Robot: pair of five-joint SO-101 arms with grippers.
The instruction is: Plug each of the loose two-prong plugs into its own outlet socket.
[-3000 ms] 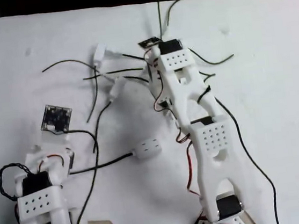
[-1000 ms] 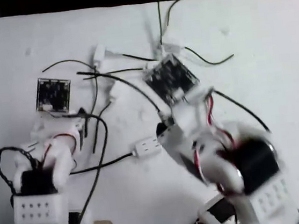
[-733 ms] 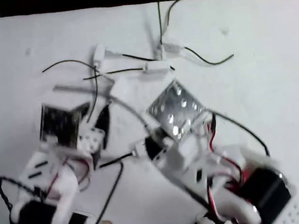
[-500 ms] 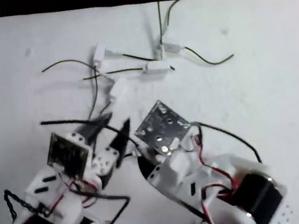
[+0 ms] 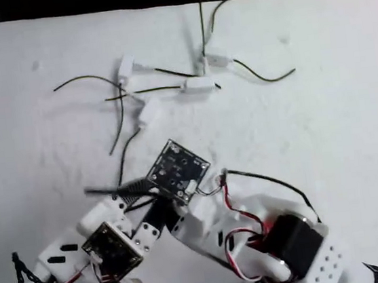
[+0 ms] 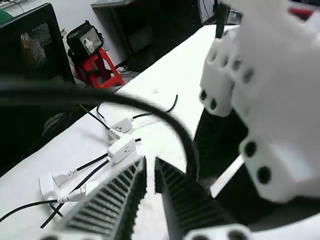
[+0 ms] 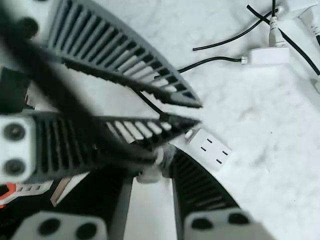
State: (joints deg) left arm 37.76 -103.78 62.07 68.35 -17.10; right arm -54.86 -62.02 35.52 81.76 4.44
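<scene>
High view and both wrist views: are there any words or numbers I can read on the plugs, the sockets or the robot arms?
No text can be read in any view.
Outlet socket: slots only, no letters.
White cable connectors: plain, with no visible label.
Camera board on an arm: any print is too small to read.

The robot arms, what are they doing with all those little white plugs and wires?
They're supposed to push plugs into sockets. Right now the left hand and the right hand are huddled together at the arms' end of the table, by one white socket. The other plugs and sockets lie farther back, and no hand touches them.
</scene>
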